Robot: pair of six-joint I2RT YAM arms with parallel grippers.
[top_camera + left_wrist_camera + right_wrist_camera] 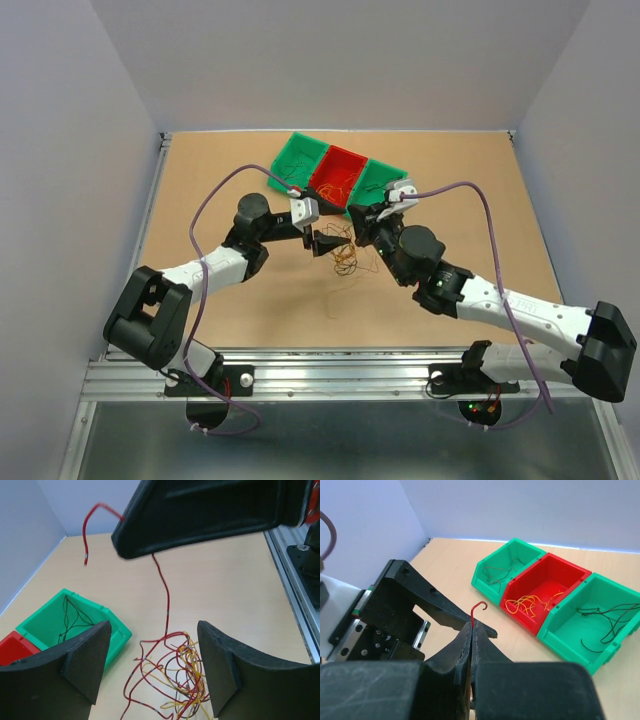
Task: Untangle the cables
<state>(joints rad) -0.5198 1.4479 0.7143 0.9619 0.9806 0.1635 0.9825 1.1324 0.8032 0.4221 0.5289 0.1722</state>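
The right pincer point(472, 630) is pressed together on a hair-thin red cable point(479, 606), whose hooked end pokes above its matte black fingers. That arm reaches in from lower right, elbow bent. Facing it, the left pincer point(152, 655) is spread and holds nothing. Below, curly red, yellow and dark cables point(177, 685) lie clumped on the tan counter point(225, 580), near glossy plastic bins point(560, 577).

place: robotics lab | signs: test table point(270, 320) (grey panels point(60, 150) around), aluminium mounting rail point(330, 375)
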